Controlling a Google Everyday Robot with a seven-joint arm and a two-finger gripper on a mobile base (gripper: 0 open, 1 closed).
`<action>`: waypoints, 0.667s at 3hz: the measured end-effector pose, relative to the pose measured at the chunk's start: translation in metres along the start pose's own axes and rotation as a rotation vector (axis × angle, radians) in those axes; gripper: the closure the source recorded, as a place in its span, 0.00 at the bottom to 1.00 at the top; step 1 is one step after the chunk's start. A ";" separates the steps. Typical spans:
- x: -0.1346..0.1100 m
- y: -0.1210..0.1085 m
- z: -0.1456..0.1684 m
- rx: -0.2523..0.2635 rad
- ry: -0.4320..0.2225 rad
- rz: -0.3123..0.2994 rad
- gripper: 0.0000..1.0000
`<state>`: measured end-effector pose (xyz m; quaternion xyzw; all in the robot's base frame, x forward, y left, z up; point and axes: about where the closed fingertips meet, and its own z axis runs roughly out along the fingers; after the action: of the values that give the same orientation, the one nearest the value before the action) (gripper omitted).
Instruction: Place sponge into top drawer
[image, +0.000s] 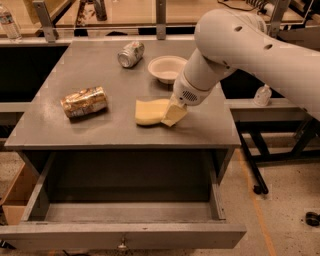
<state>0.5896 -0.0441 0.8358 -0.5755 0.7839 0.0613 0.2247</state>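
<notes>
Grey tabletop (115, 134), end effector (175, 115) at right edge of sponge (149, 111) (grip unclear), top drawer (150, 236) open below, speckled floor (290, 220)

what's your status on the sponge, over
Gripper at right edge of sponge, on tabletop. Sponge not yet in top drawer, drawer pulled open. Two cans, bowl sit apart, not in the path.

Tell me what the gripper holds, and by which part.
Cannot tell. The gripper sits at one end of the sponge, which lies on the cabinet top.
</notes>
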 end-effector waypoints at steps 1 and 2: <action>0.000 0.000 0.000 0.000 0.000 0.000 1.00; 0.001 -0.008 -0.029 0.033 0.022 -0.003 1.00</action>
<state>0.5893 -0.0575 0.8624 -0.5734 0.7865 0.0416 0.2258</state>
